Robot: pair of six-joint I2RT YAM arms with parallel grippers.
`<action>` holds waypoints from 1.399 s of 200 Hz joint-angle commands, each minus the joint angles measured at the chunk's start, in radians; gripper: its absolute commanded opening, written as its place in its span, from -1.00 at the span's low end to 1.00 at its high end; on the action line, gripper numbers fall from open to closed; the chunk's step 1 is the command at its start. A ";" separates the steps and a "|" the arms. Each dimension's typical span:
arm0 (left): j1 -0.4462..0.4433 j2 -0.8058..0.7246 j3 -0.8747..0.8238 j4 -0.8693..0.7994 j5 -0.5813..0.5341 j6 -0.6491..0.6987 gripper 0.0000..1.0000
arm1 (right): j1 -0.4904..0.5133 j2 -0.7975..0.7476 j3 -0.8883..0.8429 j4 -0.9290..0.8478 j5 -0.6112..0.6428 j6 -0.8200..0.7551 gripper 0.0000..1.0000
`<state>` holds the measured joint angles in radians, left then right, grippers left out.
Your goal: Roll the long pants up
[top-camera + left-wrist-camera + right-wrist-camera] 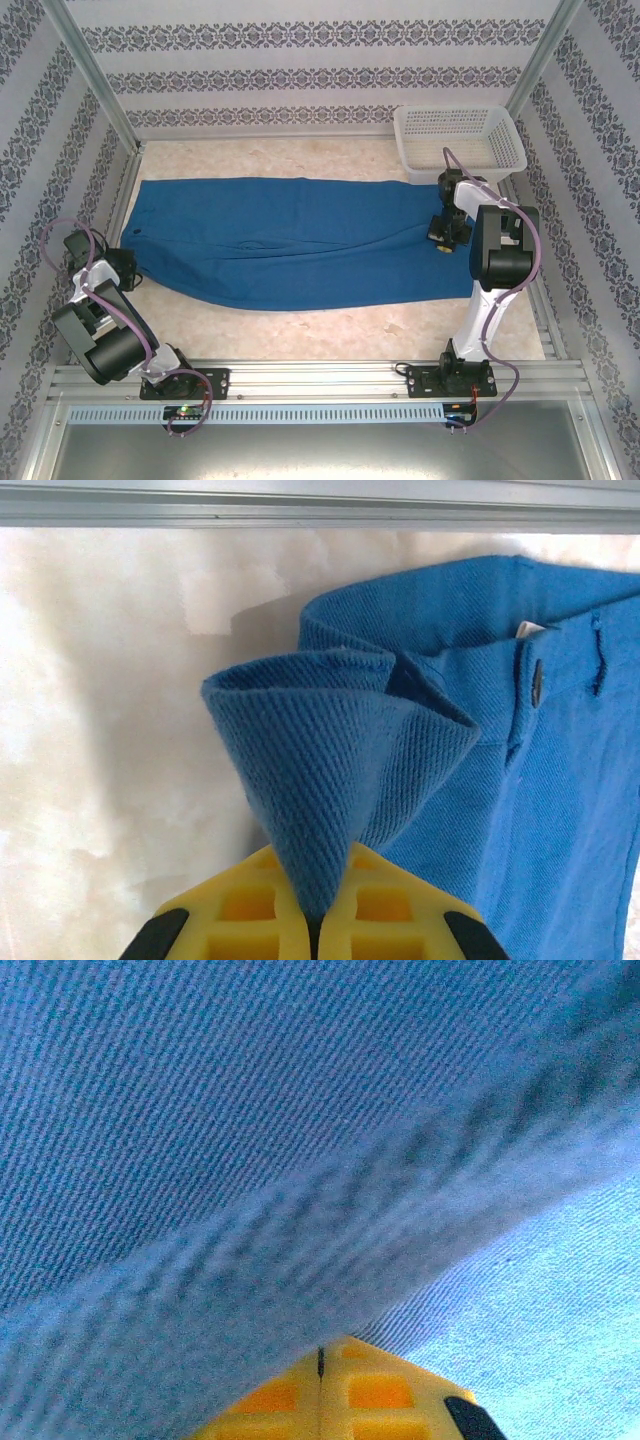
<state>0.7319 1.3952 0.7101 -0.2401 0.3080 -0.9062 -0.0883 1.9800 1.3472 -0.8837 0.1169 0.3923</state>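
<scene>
The long pants (290, 250) lay flat across the middle of the table (330, 325), left gripper (315, 920) pinched shut on a waistband fold, right gripper (320, 1360) clamped on the hem end, and either thin pinch risked slipping and skewing the roll

Bare tabletop (330, 325) lies open along the near side of the long pants (280, 245) and beyond their far edge; the white basket (412, 150) blocks the corner past their right end.

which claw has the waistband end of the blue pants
The left claw, pinching the pants beside the button; the right claw is at the leg end near the basket.
</scene>
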 commanded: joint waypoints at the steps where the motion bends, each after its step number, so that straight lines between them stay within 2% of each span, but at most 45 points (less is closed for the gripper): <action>1: -0.019 0.000 0.024 0.051 0.036 -0.011 -1.00 | -0.017 0.005 0.002 0.036 0.028 -0.024 -1.00; 32: -0.028 0.002 0.026 0.061 0.052 -0.005 -1.00 | -0.037 -0.091 -0.055 0.032 -0.035 -0.021 -0.99; 49: -0.031 0.007 0.022 0.063 0.050 -0.007 -1.00 | -0.063 -0.203 -0.124 0.044 -0.124 0.017 -0.26; 59: -0.034 0.014 0.018 0.069 0.050 -0.012 -1.00 | -0.089 -0.284 -0.182 0.065 -0.182 0.050 0.30; 65: -0.035 0.019 0.012 0.075 0.051 -0.015 -1.00 | -0.109 -0.334 -0.224 0.074 -0.210 0.069 0.57; 71: -0.037 0.025 0.007 0.082 0.055 -0.020 -1.00 | -0.125 -0.384 -0.255 0.080 -0.227 0.085 0.76; 84: -0.041 0.038 0.001 0.094 0.062 -0.029 -1.00 | -0.163 -0.481 -0.310 0.069 -0.247 0.110 0.95; 119: -0.054 0.071 0.005 0.116 0.079 -0.039 -1.00 | -0.295 -0.737 -0.463 0.033 -0.246 0.220 0.95; 145: -0.060 0.080 0.014 0.128 0.091 -0.045 -1.00 | -0.357 -0.832 -0.588 0.072 -0.214 0.268 0.94; 200: -0.066 0.061 0.053 0.074 0.091 -0.024 -1.00 | -0.420 -0.785 -0.736 0.210 -0.212 0.310 0.83; 280: -0.068 -0.029 0.077 -0.018 0.054 -0.007 -1.00 | -0.562 -0.655 -0.707 0.321 -0.212 0.216 0.75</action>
<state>0.6796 1.4101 0.7544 -0.2085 0.3817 -0.9310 -0.6086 1.2873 0.6144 -0.6151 -0.0944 0.6502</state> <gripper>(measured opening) 0.051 0.884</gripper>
